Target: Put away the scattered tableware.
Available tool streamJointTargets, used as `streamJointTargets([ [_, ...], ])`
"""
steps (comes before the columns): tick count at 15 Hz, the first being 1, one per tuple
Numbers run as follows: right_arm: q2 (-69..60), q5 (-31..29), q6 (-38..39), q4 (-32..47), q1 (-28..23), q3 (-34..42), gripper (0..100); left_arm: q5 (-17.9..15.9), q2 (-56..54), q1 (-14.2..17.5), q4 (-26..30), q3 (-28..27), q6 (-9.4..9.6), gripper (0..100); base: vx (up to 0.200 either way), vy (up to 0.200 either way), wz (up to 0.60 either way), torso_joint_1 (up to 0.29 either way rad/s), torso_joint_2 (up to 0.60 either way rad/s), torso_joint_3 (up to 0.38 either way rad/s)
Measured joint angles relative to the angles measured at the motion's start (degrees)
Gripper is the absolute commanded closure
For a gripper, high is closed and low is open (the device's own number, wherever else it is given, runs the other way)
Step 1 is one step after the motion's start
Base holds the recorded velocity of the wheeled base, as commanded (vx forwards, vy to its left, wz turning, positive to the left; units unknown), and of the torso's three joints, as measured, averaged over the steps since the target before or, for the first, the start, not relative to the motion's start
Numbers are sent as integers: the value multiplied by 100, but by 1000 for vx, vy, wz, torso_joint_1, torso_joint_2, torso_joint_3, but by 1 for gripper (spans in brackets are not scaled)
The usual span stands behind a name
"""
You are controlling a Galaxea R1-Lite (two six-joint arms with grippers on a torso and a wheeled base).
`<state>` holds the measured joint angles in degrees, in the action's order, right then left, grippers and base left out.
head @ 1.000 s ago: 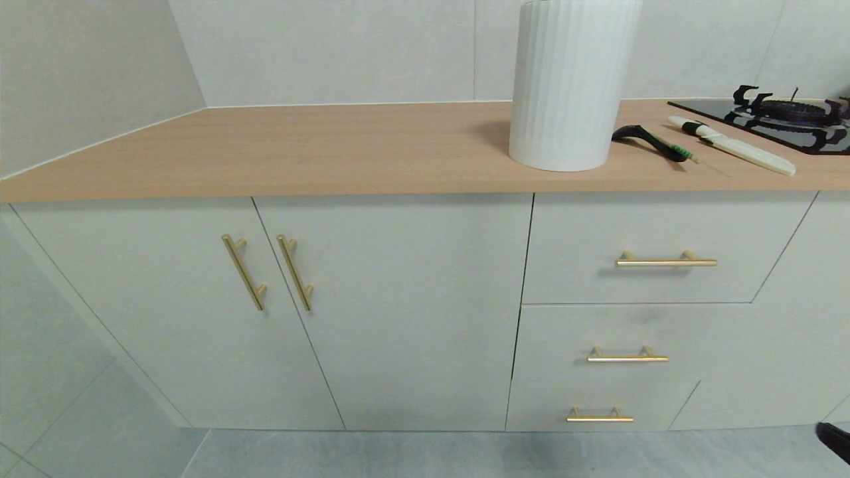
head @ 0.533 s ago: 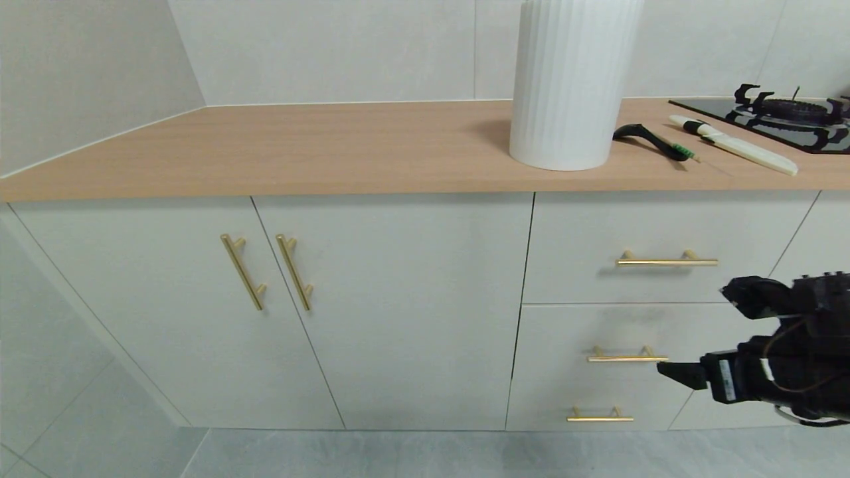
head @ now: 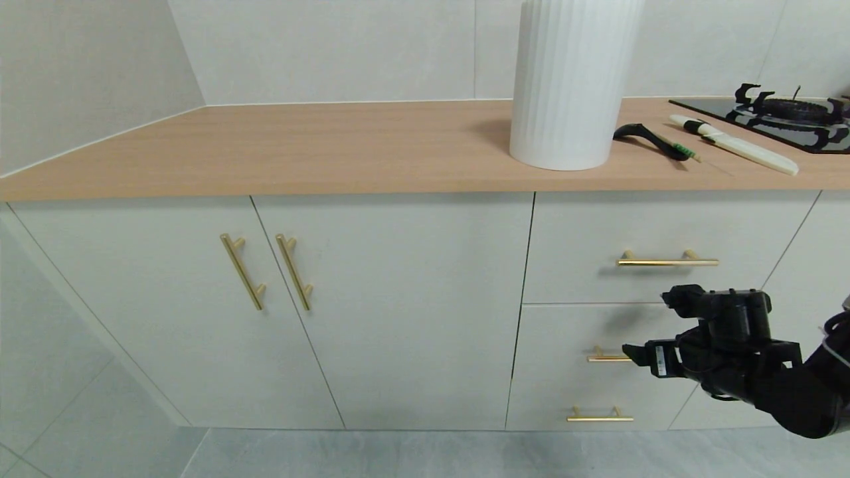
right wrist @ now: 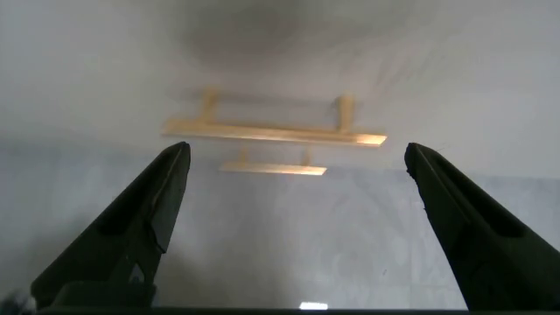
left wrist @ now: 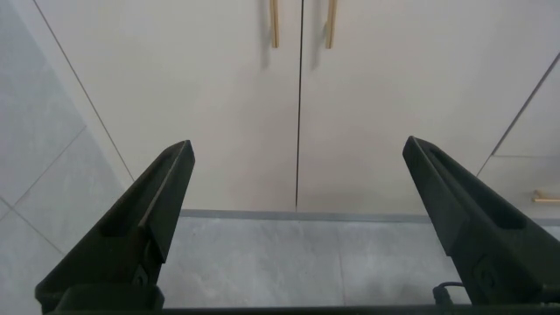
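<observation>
The right gripper is matte black and blocky, with a white label on 1 jaw and thin cables; the left gripper has black wedge-shaped jaws.

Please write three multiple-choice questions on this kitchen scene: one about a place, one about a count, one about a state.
1. Where does the white ribbed cylindrical container stand?
A) on the floor
B) on the light brown wooden countertop
C) in a drawer

2. How many gold horizontal bar drawer handles are there?
A) one
B) three
C) five

3. How is the black right hand?
A) open
B) shut on a knife
C) shut on a handle

Answers:
1 B, it stands on the countertop's right part.
2 B, three bars are stacked on the drawers.
3 A, its fingers stand apart before the middle handle.
</observation>
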<state>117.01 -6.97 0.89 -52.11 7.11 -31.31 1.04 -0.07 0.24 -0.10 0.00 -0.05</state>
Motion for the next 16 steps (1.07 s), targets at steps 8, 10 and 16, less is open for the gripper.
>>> streamJointTargets([
  [8, 1113, -104, 149, -1201, -215, -99, 0, -2, 0, 0, -1, 0, -2, 0, 0, 0, 0, 0, 0, 0],
  [10, 1248, -134, 204, -1218, -218, -171, 0, 0, 0, 0, 0, 0, -2, 0, 0, 0, 0, 0, 0, 0],
  [16, 1618, -317, 479, -1491, -216, -446, 0, -2, 0, 0, -1, 0, -2, 0, 0, 0, 0, 0, 0, 0],
])
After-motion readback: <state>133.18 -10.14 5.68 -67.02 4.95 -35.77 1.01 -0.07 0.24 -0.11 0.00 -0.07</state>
